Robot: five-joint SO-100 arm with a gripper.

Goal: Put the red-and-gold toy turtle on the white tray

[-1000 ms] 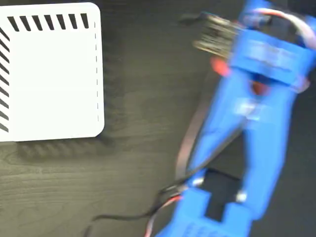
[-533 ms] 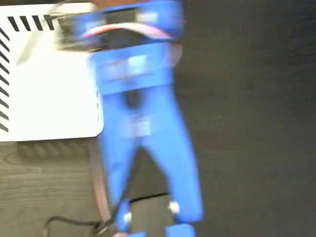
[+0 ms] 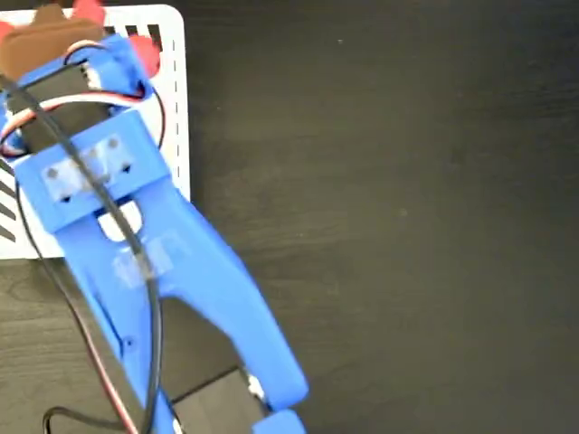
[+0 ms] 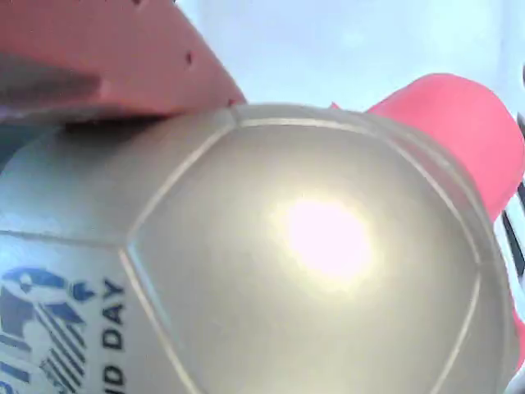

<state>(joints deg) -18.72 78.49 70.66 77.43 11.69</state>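
Closest to the wrist camera, the shiny domed gold shell of the red-and-gold toy turtle (image 4: 328, 246) fills almost the whole wrist view, with a bright glare spot at its middle, blue printed lettering at its lower left and a coral-red limb poking out at the upper right. A reddish-orange gripper finger (image 4: 107, 57) lies along the shell's upper left edge, seemingly touching it; the other finger is out of sight, so the grip reads as closed on the toy, judged from the way the turtle rides with the camera.

Behind the shell, only pale white surface shows, which fits the large flat white tray with black diagonal stripes (image 3: 174, 108).

In the fixed view, the blue arm (image 3: 136, 253) reaches from the lower edge up over the dark wooden table (image 3: 407, 226) to the tray's upper part, where the turtle (image 3: 45, 41) sits at the arm's tip, over the tray near its striped top edge.

The carry looks essentially complete. What remains, by my reading, is lowering, letting go and withdrawing; whether the toy already touches the tray cannot be told.
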